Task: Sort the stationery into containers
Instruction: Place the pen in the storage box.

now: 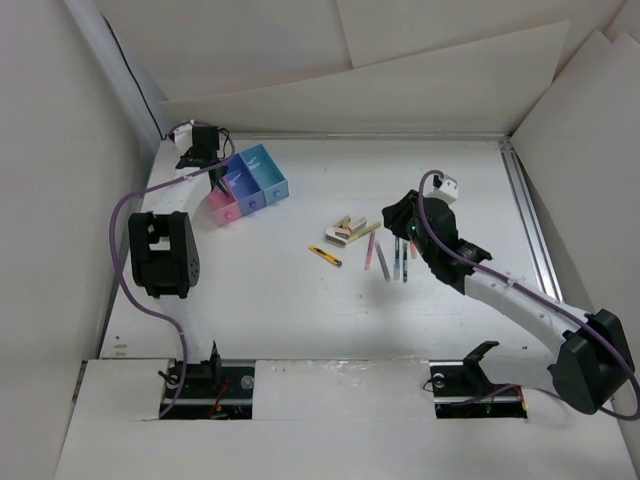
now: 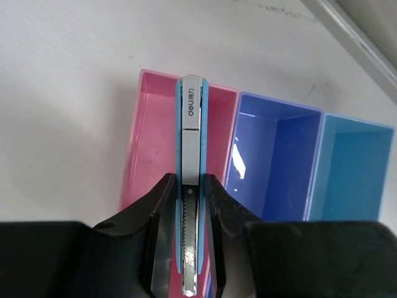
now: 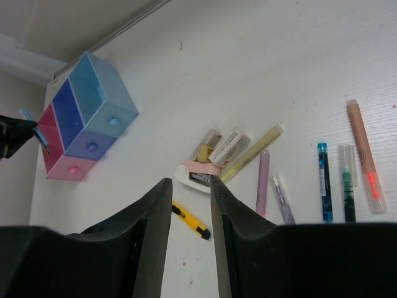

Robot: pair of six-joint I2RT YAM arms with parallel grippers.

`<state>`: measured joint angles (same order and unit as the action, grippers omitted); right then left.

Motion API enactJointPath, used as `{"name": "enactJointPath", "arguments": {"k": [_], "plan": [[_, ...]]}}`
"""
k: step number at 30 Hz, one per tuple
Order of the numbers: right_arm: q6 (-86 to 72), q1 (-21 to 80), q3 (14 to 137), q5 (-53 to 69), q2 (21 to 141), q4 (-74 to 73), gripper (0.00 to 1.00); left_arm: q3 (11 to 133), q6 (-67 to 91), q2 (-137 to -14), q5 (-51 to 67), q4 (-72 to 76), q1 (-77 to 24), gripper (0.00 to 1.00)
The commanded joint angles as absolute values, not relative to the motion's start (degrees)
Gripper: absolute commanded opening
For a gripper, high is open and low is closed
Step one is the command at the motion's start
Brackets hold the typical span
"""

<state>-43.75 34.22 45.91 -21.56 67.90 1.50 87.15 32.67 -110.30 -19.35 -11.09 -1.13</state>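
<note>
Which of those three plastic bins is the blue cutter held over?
The pink plastic bin at the row's end; the blue cutter misses the dark blue bin and light blue bin.

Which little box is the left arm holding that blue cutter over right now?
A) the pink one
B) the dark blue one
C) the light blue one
A: in the left wrist view the blue cutter, clamped in the left jaws, lies over the pink bin.

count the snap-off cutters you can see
2: a blue cutter clamped in the left tool over the pink bin, and a yellow cutter lying on the table. Another could lie hidden.
</note>
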Motion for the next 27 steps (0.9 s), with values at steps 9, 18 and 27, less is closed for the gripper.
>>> {"name": "enactJointPath", "arguments": {"k": [9, 18, 27], "plan": [[-43.4, 34.7, 47.3, -21.8, 67.1, 2.2, 0.37, 86.7, 31.8, -109.5, -22.0, -12.2, -1.1, 0.24], [-43.4, 35.2, 47.3, -21.8, 67.1, 2.2, 0.37, 84.8, 32.3, -104.8, -21.4, -12.2, -1.1, 0.42], [-43.4, 35.2, 46.7, -25.6, 65.5, 2.2, 0.12, 67.4, 36.3, -85.0, -24.3, -3.4, -24.7, 0.36]]}}
